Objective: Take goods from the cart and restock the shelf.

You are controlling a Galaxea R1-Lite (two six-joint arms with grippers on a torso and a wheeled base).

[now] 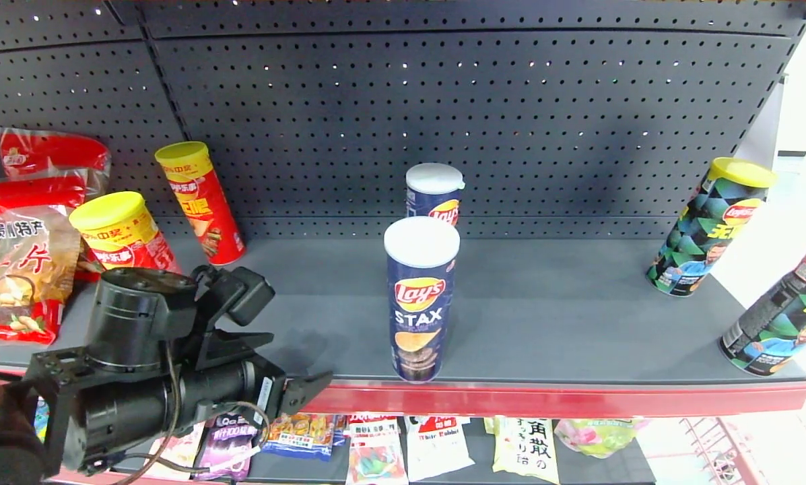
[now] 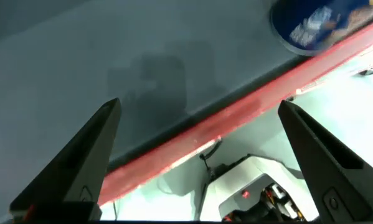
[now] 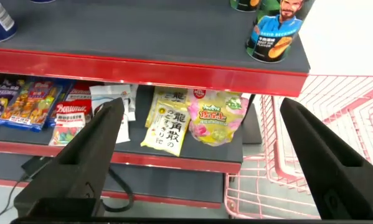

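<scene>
The left arm (image 1: 126, 377) lies low at the near left, its wrist roughly level and pointing right, and the left gripper (image 2: 200, 104) holds its two dark fingers (image 2: 80, 168) spread wide with nothing between them, while the right gripper (image 3: 202, 102) is likewise spread and empty.

Head view: shelf (image 1: 544, 323) deck under even, moderate overhead light with low contrast. The area past its right end is blown out to white. Pegboard back (image 1: 443, 101) is dark and pricked by bright pinholes, with a broad soft shadow beside the green can (image 1: 709, 229). Blue can (image 1: 421, 296) has a pale sheen on its lid. Red front lip (image 1: 544, 401) bows, and lines curve toward the corners.
Left wrist view: a diffuse shadow patch lies on the deck; the floor below the lip is bright.
Right wrist view: white wash-out past the shelf's right end. Lower shelf (image 3: 174, 158) is shaded.
</scene>
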